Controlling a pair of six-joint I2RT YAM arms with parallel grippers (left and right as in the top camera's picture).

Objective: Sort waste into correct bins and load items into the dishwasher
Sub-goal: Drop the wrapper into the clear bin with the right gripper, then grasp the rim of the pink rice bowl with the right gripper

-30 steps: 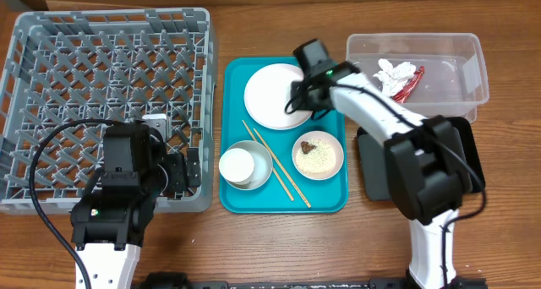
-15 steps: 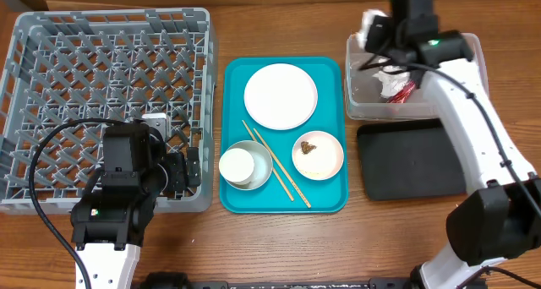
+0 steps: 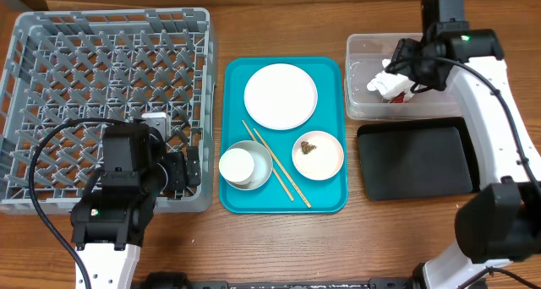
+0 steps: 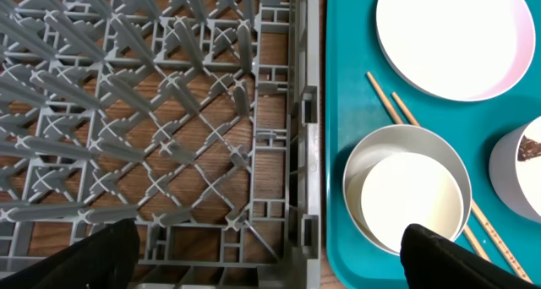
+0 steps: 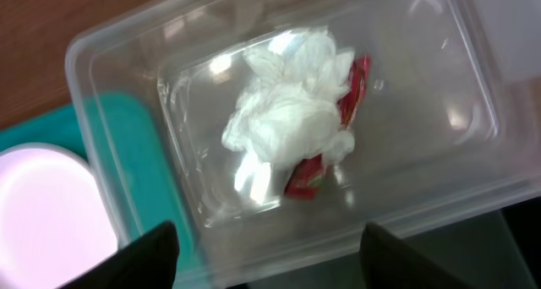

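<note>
My right gripper (image 5: 269, 245) (image 3: 407, 68) hangs open over the clear tub (image 5: 127, 95) (image 3: 353, 69), nothing between its fingers. Crumpled white tissue (image 5: 287, 120) (image 3: 385, 83) lies loose on the tub floor, on a red wrapper (image 5: 308, 175). On the teal tray (image 3: 232, 78) sit the white plate (image 3: 281, 95), a metal bowl (image 3: 264, 158) holding the white cup (image 3: 237, 164), chopsticks (image 3: 277, 164), and a small dish (image 3: 325, 160) with a brown lump (image 3: 308, 145). My left gripper (image 4: 270, 248) (image 3: 182, 166) is open over the grey rack's (image 3: 101, 95) front right corner.
The black tray (image 3: 414, 158) lies just in front of the clear tub, right of the teal tray. The rack wall (image 4: 304, 154) stands against the teal tray's left edge. Bare wooden table runs along the front.
My right arm swung from the plate to the clear tub carrying tissue, then opened; the tissue now lies in the tub. The left arm has not moved.
</note>
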